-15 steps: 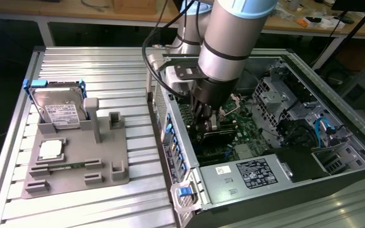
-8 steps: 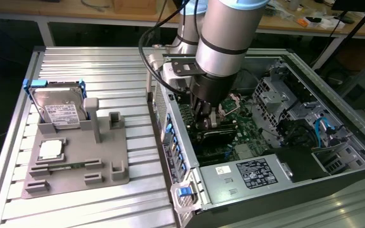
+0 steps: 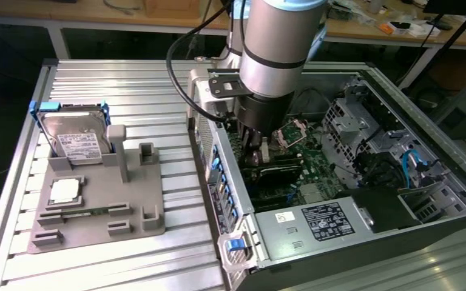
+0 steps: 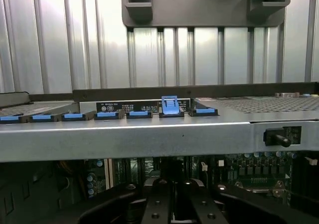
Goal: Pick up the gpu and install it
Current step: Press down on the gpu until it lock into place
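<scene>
– Where is the gripper (image 3: 257, 148) found?

– It is lowered into the open computer case (image 3: 216, 176), close above the motherboard (image 3: 318, 159). In the wrist view the gripper (image 4: 174, 209) is seen low behind the case's rear wall (image 4: 149, 139), on which a row of blue slot latches (image 4: 169, 106) is set.

– How are the jaws held?

– They are shut. A narrow dark gap is seen between them, but whether anything is clamped there is not shown.

– And where is the gpu (image 3: 276, 172)?

– A dark flat card is seen just below the gripper, inside the case and over the motherboard. Whether it is seated in a slot cannot be judged.

– What is seen outside the case?

– A grey fixture (image 3: 95, 233) is laid on the ribbed metal table (image 3: 136, 85), well apart from the gripper. The hard drive (image 3: 75, 136) in its blue frame is stood upright at the fixture's far end.
</scene>
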You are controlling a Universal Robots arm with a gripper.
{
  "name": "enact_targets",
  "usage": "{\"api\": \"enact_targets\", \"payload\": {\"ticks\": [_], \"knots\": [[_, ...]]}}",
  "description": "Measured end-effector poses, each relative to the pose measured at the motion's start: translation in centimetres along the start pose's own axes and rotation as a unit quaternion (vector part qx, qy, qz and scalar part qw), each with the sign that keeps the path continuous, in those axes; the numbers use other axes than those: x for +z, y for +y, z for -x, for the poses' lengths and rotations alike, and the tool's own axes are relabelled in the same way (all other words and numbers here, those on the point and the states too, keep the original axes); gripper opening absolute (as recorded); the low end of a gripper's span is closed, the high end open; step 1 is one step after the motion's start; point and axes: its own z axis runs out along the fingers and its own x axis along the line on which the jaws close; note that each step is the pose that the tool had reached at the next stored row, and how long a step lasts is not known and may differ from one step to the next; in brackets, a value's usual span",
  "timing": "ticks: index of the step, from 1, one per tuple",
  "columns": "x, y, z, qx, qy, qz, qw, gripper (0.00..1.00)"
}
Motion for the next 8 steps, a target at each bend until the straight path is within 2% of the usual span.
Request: {"api": "enact_targets", "payload": {"ticks": [1, 2, 3, 4, 6, 8], "knots": [[0.0, -0.01, 0.0, 0.0, 0.0, 0.0, 1.0, 0.11], [0.01, -0.2, 0.01, 0.0, 0.0001, 0.0028, 1.0, 0.11], [0.02, -0.39, 0.02, 0.0, 0.0003, 0.0096, 1.0, 0.11], [0.03, -0.45, 0.01, 0.0, 0.0, 0.0141, 0.9999, 0.11], [0.03, -0.51, 0.01, 0.0, -0.0006, 0.0203, 0.9998, 0.11], [0.03, -0.57, 0.02, 0.0, -0.0009, 0.025, 0.9997, 0.11]]}}
